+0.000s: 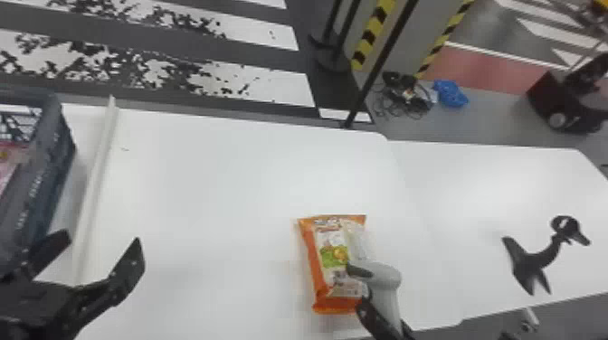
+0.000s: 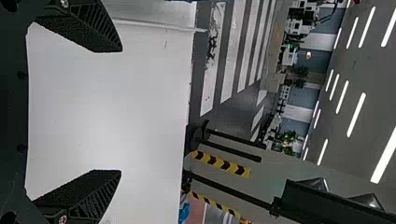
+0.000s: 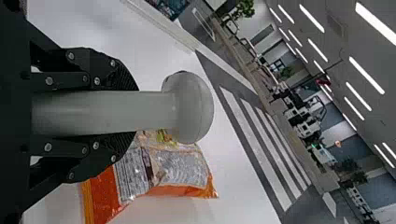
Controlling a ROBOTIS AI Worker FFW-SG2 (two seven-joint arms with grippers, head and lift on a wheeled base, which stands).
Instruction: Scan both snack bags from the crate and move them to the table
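The left gripper (image 1: 102, 239) is presenting a matt black finish; its wedge-shaped fingers (image 2: 93, 191) are displaying ribbed sides, and a silver screw (image 2: 63, 219) is sitting at each base. To the right of this gripper, the right gripper (image 1: 355, 287) is showing black linkage bars (image 3: 65, 78) bearing round silver screws (image 3: 97, 81).

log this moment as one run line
right gripper: holding grey round-headed scanner | orange plastic snack bag: lying on white table | left gripper: open, empty

The left fingers (image 1: 129, 266) stand wide apart above the white table (image 2: 112, 107).
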